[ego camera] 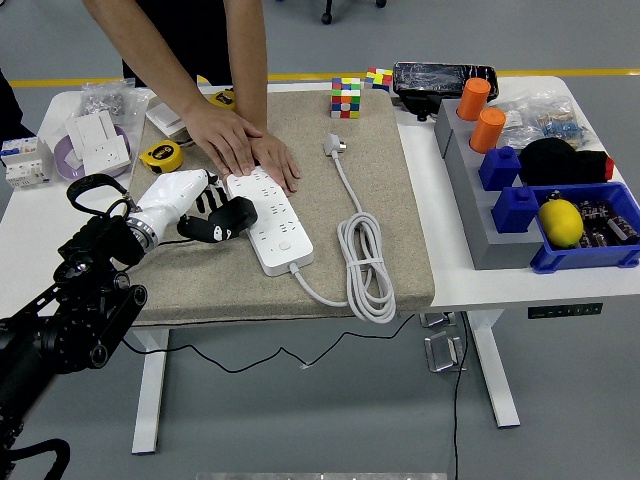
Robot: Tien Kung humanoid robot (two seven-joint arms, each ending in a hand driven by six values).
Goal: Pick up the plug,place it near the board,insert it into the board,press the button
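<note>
Plug (233,216) in left hand (195,207), prongs toward board (270,219)

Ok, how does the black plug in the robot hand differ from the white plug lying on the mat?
The black plug is chunky, gripped by the left robot hand right at the power strip's left edge. The white plug is small and flat, lying free on the mat to the strip's right, untouched. The white plug trails a coiled white cable back to the strip; a thin black cable shows on the black plug. Neither is clearly seated in a socket.
</note>
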